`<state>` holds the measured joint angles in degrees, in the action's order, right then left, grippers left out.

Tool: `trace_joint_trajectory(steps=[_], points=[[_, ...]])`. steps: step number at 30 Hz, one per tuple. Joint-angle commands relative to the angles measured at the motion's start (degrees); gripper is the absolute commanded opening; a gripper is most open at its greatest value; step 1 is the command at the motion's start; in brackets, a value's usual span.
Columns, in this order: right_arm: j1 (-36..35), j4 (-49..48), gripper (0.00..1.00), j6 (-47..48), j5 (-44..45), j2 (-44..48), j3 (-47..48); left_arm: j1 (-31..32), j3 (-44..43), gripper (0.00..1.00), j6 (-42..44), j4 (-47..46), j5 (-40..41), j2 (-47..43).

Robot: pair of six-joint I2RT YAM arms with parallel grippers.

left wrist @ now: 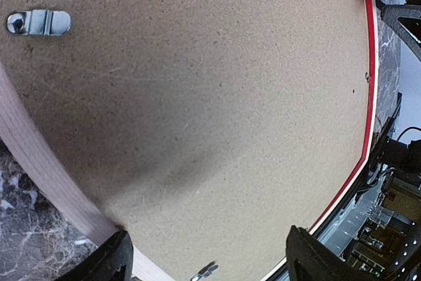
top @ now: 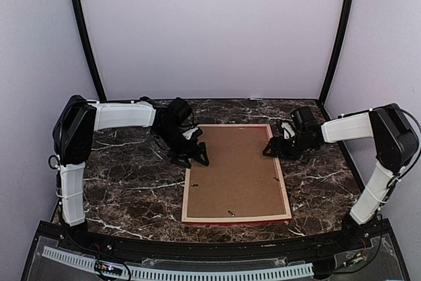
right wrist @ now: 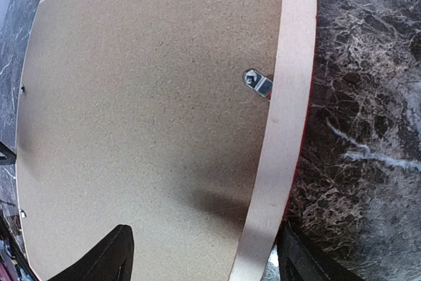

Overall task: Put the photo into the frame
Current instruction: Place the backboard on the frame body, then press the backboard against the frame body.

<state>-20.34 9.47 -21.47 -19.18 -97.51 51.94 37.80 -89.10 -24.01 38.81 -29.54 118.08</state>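
Observation:
The frame [top: 187,195] lies face down mid-table, showing its pale wood back and a red edge along the near side. The brown backing board [top: 235,172] fills it. The photo is hidden. My left gripper [top: 192,158] is open over the frame's far left rim [left wrist: 33,156], empty, its jaws [left wrist: 210,264] spanning rim and board [left wrist: 197,97]. My right gripper [top: 276,149] is open and empty over the far right rim [right wrist: 283,116]. One finger of the right gripper [right wrist: 200,261] is above the board [right wrist: 145,97] and the other is outside the frame.
Small metal turn clips sit on the backing board's edges [left wrist: 38,22] [right wrist: 258,83] [top: 230,213]. The dark marble table [top: 131,189] is ringed by lilac walls. A black rail [top: 197,255] runs along the near edge.

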Motion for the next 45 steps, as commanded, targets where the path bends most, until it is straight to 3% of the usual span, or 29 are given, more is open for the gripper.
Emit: trace_joint_trajectory(steps=[1,27,37,45], points=[[-0.8,-1.6,0.76,0.0,0.3,0.5,0.3,0.4,0.7,0.83,0.1,-0.4,-1.4,0.2],[-3.0,-3.5,0.76,-1.5,-1.1,-0.9,0.1,1.3,3.7,0.83,-1.6,-7.2,-4.9,2.2],[-1.9,-0.6,0.76,0.0,1.1,0.9,1.7,1.0,0.2,0.84,0.1,-8.1,-1.5,-3.4],[-0.4,0.1,0.77,0.6,2.0,1.1,3.2,-1.7,0.6,0.85,-1.7,-14.1,2.7,-4.7]])
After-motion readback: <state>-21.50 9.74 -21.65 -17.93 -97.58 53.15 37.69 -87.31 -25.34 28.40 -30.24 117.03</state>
